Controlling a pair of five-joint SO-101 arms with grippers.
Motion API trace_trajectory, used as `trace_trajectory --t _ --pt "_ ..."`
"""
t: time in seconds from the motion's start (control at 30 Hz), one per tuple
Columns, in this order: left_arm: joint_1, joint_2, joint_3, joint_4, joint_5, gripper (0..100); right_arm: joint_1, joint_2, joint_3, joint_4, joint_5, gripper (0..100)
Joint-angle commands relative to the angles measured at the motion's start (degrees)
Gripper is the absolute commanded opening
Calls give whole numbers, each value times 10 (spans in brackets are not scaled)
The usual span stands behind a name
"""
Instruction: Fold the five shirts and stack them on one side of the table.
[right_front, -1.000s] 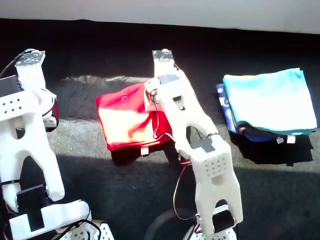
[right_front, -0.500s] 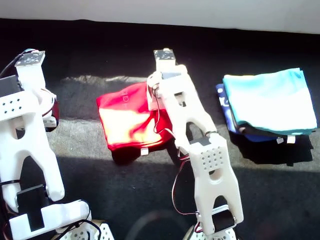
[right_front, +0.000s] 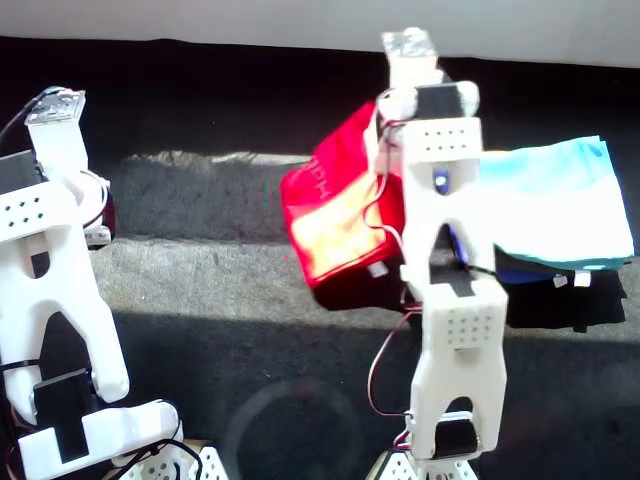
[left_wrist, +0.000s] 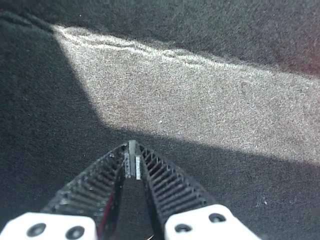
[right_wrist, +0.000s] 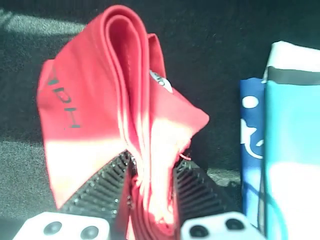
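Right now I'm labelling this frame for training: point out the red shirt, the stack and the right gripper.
red shirt (right_front: 335, 215), high view, sunlit middle of the cloth.
stack (right_front: 550, 200), high view, middle of its top face.
right gripper (right_wrist: 151, 160), right wrist view, between its fingertips, shut on the red shirt.

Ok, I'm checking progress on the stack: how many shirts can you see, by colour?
Red shirt: 1
Cyan shirt: 1
Blue shirt: 1
Black shirt: 1
Total: 4
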Motion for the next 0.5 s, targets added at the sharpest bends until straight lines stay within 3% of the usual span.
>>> trace_trajectory --t 0.0,0.3,0.47 --pt "-3 -18 -3 -7 -1 10 14 -107 -32 7 40 7" --pt "-4 -18 -3 -7 -1 10 18 -284 -29 7 48 7" --pt "-4 -18 -3 -7 -1 10 73 -341 -29 7 49 7"
